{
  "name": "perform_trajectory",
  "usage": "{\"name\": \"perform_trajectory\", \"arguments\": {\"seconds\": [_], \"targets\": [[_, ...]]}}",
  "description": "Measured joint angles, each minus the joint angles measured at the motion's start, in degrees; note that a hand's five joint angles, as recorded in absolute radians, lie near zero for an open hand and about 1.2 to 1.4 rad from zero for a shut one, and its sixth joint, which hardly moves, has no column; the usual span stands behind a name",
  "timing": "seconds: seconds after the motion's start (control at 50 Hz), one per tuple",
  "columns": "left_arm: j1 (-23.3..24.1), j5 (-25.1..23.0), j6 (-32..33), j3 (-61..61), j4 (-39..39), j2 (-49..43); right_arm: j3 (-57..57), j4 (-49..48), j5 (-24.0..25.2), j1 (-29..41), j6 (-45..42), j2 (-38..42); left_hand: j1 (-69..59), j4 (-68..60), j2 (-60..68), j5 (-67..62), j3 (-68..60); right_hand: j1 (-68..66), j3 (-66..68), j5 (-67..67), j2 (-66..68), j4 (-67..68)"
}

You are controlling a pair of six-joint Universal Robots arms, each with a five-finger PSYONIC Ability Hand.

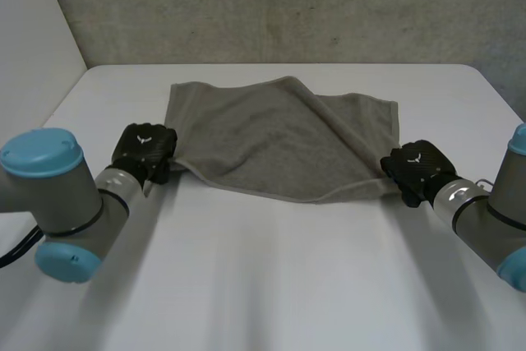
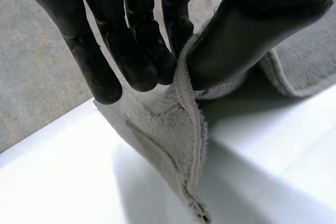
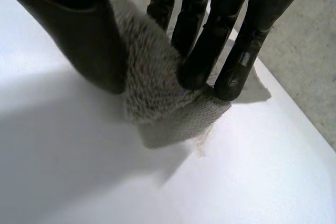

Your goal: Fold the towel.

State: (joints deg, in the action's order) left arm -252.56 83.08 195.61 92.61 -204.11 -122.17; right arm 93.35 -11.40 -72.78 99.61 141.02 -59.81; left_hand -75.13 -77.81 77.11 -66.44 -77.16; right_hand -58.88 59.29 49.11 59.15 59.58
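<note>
two arms, grey tube joints with round light-blue caps: left arm [image 1: 57, 195], right arm [image 1: 493, 219]. left robot hand [image 1: 145, 152] black and blocky, small white v-shaped mark on its back. right robot hand [image 1: 417, 168] same black, same white mark, silver-grey collar behind it. fingers [image 2: 131, 51] thick, smooth, slightly glossy, with rounded tips; thumb [image 2: 252, 30] broader.

The towel [image 1: 279, 137] is a plain grey-brown with a paler hem, the bench [image 1: 263, 285] plain white, the left hand [image 1: 144, 152] and right hand [image 1: 417, 170] black, the left arm [image 1: 70, 203] grey with light-blue caps, and the wall [image 1: 288, 6] mottled grey.
</note>
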Motion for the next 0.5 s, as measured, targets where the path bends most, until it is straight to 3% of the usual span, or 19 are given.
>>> {"name": "perform_trajectory", "arguments": {"seconds": [0.14,0.5], "targets": [[-0.22,0.14,2.47,2.04,-1.83,0.56,-0.29,0.05,-0.35,-0.36,0.67,0.03,0.0,0.0,0.0,0.0,0.0,17.94,-17.85,-19.4,-17.96,-18.43],[-2.37,0.62,2.0,1.84,-2.64,1.12,-0.38,0.53,-0.81,-0.1,0.75,0.33,0.0,0.0,0.0,-0.01,0.0,19.8,-19.8,-21.53,-19.06,-20.55]]}}
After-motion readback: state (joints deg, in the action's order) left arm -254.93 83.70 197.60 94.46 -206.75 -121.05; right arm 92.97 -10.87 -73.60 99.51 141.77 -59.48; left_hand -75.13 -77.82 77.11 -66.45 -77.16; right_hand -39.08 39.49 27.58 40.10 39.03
